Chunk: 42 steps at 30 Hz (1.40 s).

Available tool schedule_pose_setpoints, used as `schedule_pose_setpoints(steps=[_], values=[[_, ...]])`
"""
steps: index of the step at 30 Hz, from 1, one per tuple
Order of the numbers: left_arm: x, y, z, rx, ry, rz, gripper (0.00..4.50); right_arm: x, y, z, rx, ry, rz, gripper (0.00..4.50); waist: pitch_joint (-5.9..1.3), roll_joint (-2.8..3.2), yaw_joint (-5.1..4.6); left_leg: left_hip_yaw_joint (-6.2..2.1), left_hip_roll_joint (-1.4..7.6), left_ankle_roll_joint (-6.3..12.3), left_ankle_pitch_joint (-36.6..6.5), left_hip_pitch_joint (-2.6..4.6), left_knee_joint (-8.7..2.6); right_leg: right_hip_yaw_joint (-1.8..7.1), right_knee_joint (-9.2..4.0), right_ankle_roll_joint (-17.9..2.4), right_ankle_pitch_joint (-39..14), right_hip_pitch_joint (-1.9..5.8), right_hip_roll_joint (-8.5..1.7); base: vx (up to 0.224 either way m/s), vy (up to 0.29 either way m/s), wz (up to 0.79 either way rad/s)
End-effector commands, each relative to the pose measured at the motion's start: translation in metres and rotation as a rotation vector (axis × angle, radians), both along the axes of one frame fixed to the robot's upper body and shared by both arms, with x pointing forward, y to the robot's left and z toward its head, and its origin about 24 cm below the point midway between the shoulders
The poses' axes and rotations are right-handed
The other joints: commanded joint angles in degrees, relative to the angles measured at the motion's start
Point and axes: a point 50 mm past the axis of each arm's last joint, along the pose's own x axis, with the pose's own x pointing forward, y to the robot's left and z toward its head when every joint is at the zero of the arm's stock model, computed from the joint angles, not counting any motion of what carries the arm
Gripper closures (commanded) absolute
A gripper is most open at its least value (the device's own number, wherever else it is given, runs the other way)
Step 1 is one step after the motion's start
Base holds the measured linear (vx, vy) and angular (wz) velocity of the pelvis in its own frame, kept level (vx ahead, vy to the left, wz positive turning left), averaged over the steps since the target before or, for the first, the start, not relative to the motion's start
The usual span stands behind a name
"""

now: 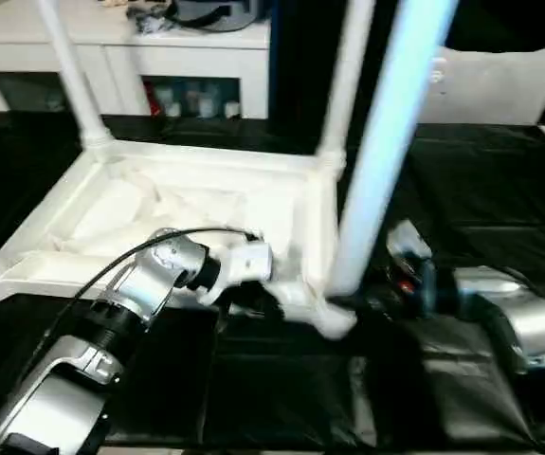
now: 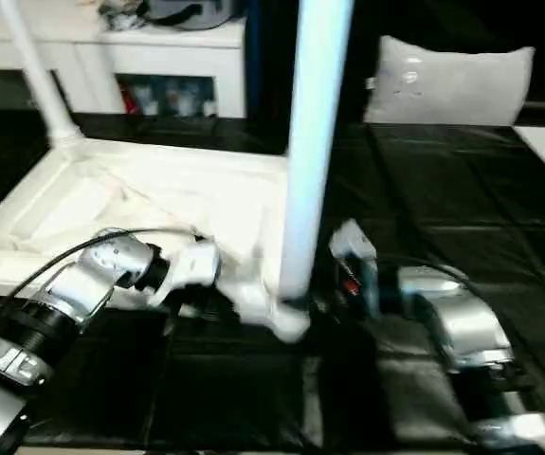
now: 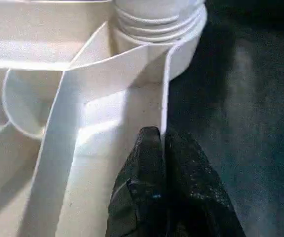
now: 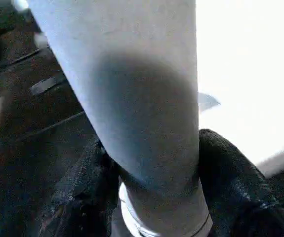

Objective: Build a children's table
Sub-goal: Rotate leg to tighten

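Up close: right claw grips leg; left claw pinches tabletop rim

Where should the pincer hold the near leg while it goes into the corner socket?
Low on the near leg, just above the corner socket, coming from the robot's right side. The tube stands upright and round, so fingers can straddle it there, as the right pincer does.

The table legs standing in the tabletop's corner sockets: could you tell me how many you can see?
3. One leg stands at the far left corner, one at the far right, and the nearest leg at the near right corner, gripped by the right gripper. The near left corner is cut off.
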Motion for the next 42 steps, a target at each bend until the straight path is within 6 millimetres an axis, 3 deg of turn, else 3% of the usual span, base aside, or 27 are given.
schedule_pose_setpoints(steps=[1,2,3,5,6,8,10,11,12,15,21,24,27,32,35,38,42], values=[[0.002,-0.027,0.007,-0.103,-0.015,0.092,4.5,0.015,0.02,0.005,0.021,-0.003,-0.121,2.46,-3.4,-0.53,-0.32,-1.34,2.58,-0.26,-13.6,-0.01,-4.48,2.71,-5.59,-3.9,-31.5,3.39,-3.8,0.0,0.0,0.0],[0.002,-0.028,0.007,-0.103,-0.016,0.11,4.5,0.017,0.021,0.004,0.013,-0.01,-0.142,2.47,-3.45,-0.49,-1.19,-1.62,2.49,-0.7,-14.6,-0.2,-4.45,2.22,-5.84,-2.8,-32.9,3.56,-3.82,0.0,0.0,0.0],[0.004,-0.03,0.006,-0.099,-0.019,0.147,4.5,0.021,0.024,0.003,0.003,-0.001,-0.195,2.47,-3.58,-0.84,-1.83,-1.52,2.31,-0.11,-14.8,0.04,-4.26,2.23,-6.4,-2.1,-33.0,3.41,-3.83,0.0,0.0,0.0],[0.004,-0.032,0.005,-0.097,-0.022,0.178,4.5,0.025,0.026,0.001,-0.005,0.007,-0.238,2.47,-3.53,-0.71,-2.77,-1.53,2.23,0.62,-14.4,-0.41,-4.27,2.31,-6.1,-2.8,-31.4,3.38,-3.62,0.0,0.0,0.0],[0.01,-0.04,0.006,-0.114,-0.032,0.293,4.5,0.037,0.034,0.001,-0.016,-0.007,-0.365,2.47,-3.66,-0.73,-2.93,-1.48,2.22,0.74,-14.0,-0.37,-4.2,2.32,-6.06,-2.8,-31.1,3.39,-3.58,0.0,0.0,0.0],[0.015,-0.046,0.008,-0.128,-0.044,0.381,4.5,0.045,0.04,0.002,-0.007,-0.029,-0.432,2.47,-3.88,-0.77,-3.52,-1.25,1.93,1.32,-12.1,-0.38,-3.85,2.34,-5.92,-3.9,-29.5,3.19,-3.56,0.0,0.0,0.0],[0.018,-0.049,0.009,-0.129,-0.058,0.424,4.5,0.047,0.044,0.004,0.019,-0.033,-0.442,2.47,-3.98,-0.86,-3.32,-1.05,1.99,2.51,-10.5,-0.32,-3.82,2.55,-5.8,-4.7,-27.9,3.13,-3.56,0.0,0.0,0.0],[0.018,-0.05,0.01,-0.127,-0.06,0.431,4.5,0.047,0.045,0.004,0.022,-0.032,-0.446,1.93,-4.14,-0.87,-3.16,-1.08,2.19,3.32,-9.0,-0.49,-3.94,2.78,-5.27,-5.4,-24.8,3.35,-3.41,0.0,0.0,0.0],[0.019,-0.051,0.011,-0.124,-0.07,0.436,4.5,0.047,0.047,0.004,0.035,-0.024,-0.446,1.79,-4.21,-0.89,-3.12,-1.12,2.29,3.77,-7.9,-0.74,-3.97,2.9,-4.91,-5.9,-22.8,3.46,-3.32,0.0,0.0,0.0],[0.018,-0.051,0.012,-0.108,-0.091,0.416,4.5,0.044,0.047,0.004,0.032,-0.033,-0.412,1.6,-4.61,-0.84,-2.42,-1.01,2.63,6.07,-2.9,-0.77,-3.77,3.44,-3.23,-10.0,-12.0,3.63,-3.34,0.0,0.0,0.0],[0.013,-0.046,0.012,-0.124,-0.111,0.31,4.5,0.037,0.025,0.006,0.031,-0.103,-0.337,1.09,-4.78,-0.61,-1.64,-0.87,2.72,9.68,0.8,-0.89,-3.33,3.55,-2.29,-12.8,-4.8,3.66,-3.34,0.0,0.0,0.0],[0.009,-0.038,0.009,-0.107,-0.116,0.216,4.5,0.027,0.005,0.009,0.019,-0.13,-0.238,0.78,-4.53,-0.58,-1.13,-0.71,2.76,9.41,-2.1,-0.74,-3.47,3.6,-2.76,-12.2,-8.5,3.72,-3.47,0.0,0.0,0.0],[0.006,-0.031,0.007,-0.093,-0.119,0.12,4.5,0.019,-0.012,0.011,-0.017,-0.137,-0.16,0.46,-4.29,-0.64,-0.56,-0.78,2.89,7.27,-5.7,-0.45,-3.8,3.5,-3.64,-10.1,-14.4,3.66,-3.5,0.0,0.0,0.0],[-0.002,-0.022,0.006,-0.069,-0.11,-0.04,4.5,0.007,-0.031,0.014,-0.105,-0.164,-0.025,0.41,-4.0,-0.53,0.39,-0.65,3.22,5.26,-8.2,-0.01,-4.08,3.8,-3.85,-9.4,-16.4,3.11,-3.48,0.0,0.0,0.0],[-0.006,-0.019,0.006,-0.041,-0.106,-0.112,4.5,-0.001,-0.035,0.016,-0.103,-0.146,0.075,0.41,-4.07,-0.5,0.6,-0.8,3.28,4.98,-9.0,-0.13,-4.12,3.73,-3.77,-9.3,-16.9,3.34,-3.48,0.0,0.0,0.0],[-0.01,-0.013,0.005,0.006,-0.101,-0.219,4.5,-0.009,-0.036,0.016,-0.102,-0.105,0.201,0.68,-4.11,-0.5,1.1,-0.8,3.44,5.48,-8.7,-0.17,-4.12,3.77,-3.7,-9.6,-16.3,3.35,-3.52,0.0,0.0,0.0],[-0.015,-0.013,0.005,0.011,-0.081,-0.304,4.5,-0.013,-0.031,0.013,-0.096,-0.061,0.26,1.14,-4.1,-0.54,1.67,-0.78,3.46,4.52,-8.6,-0.02,-4.18,3.77,-3.77,-9.5,-17.8,3.3,-3.65,0.0,0.0,0.0]])
